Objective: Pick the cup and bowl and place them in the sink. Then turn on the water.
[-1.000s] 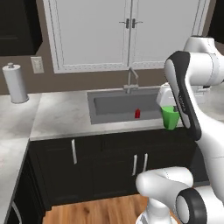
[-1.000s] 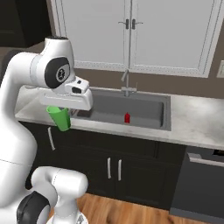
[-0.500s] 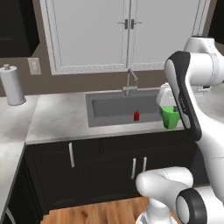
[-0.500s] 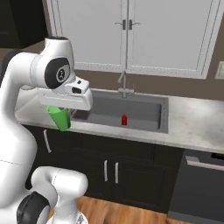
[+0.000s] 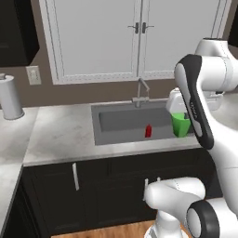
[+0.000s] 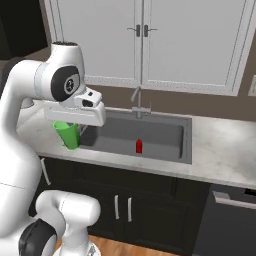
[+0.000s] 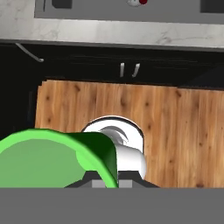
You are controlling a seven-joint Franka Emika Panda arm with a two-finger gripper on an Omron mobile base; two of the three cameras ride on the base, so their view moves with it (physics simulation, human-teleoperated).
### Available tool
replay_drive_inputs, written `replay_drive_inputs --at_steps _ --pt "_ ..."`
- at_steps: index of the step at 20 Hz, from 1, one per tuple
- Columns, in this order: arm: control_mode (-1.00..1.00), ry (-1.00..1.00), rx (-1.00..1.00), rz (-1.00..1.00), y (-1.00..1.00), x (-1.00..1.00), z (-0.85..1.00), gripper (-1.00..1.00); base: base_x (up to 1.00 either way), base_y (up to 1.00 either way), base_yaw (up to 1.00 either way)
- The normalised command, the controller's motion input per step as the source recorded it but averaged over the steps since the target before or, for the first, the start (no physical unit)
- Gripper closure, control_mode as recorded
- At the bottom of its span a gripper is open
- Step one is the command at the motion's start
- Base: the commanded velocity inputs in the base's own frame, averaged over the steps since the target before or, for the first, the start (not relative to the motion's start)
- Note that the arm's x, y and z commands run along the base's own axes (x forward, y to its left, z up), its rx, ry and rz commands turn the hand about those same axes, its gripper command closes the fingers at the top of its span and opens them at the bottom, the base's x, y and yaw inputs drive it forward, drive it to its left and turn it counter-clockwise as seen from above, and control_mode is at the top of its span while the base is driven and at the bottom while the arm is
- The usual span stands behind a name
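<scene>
- The cup (image 5: 181,124) is hanging under the robot's hand, held in the air; the gripper (image 7: 107,181) is sitting closed on its rim, as the hand view shows, where the green rim (image 7: 94,148) is rising right at the dark finger tips.
- In the left base view the cup is showing just beside the right end of the sink (image 5: 111,137), partly hidden behind the white forearm; its bright green wall is tapering downward.
- In the right base view the cup (image 6: 68,135) is hanging below the white hand block, over the counter (image 6: 225,155) edge just left of the sink (image 6: 182,150); I cannot tell whether it is over the basin or over the counter strip beside it.
- A small red bottle (image 5: 148,130) is standing upright on the basin floor, well apart from the cup; it is also showing in the right base view (image 6: 139,146).
- The faucet (image 5: 141,93) is rising at the back edge of the sink, its spout reaching over the basin.
- The hand view is looking steeply down past the cup: wooden floor (image 7: 175,131), dark cabinet fronts (image 7: 87,65), pale counter strip above them.
- A paper towel roll (image 5: 9,97) is standing at the far left of the counter, against the wall.
- A white-framed window is closed above the faucet.
</scene>
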Motion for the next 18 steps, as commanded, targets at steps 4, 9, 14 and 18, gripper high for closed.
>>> replay_drive_inputs --at_steps 4,9,14,18 --pt "1.00 0.00 0.00 0.00 0.00 0.00 0.00 1.00 0.33 0.38 -0.06" --pt "1.00 0.00 0.00 0.00 0.00 0.00 0.00 1.00 0.33 0.54 -0.09" --pt "1.00 0.00 0.00 0.00 0.00 0.00 0.00 1.00 0.38 0.39 -0.10" --pt "1.00 0.00 0.00 0.00 0.00 0.00 0.00 1.00 0.47 0.03 -0.04"
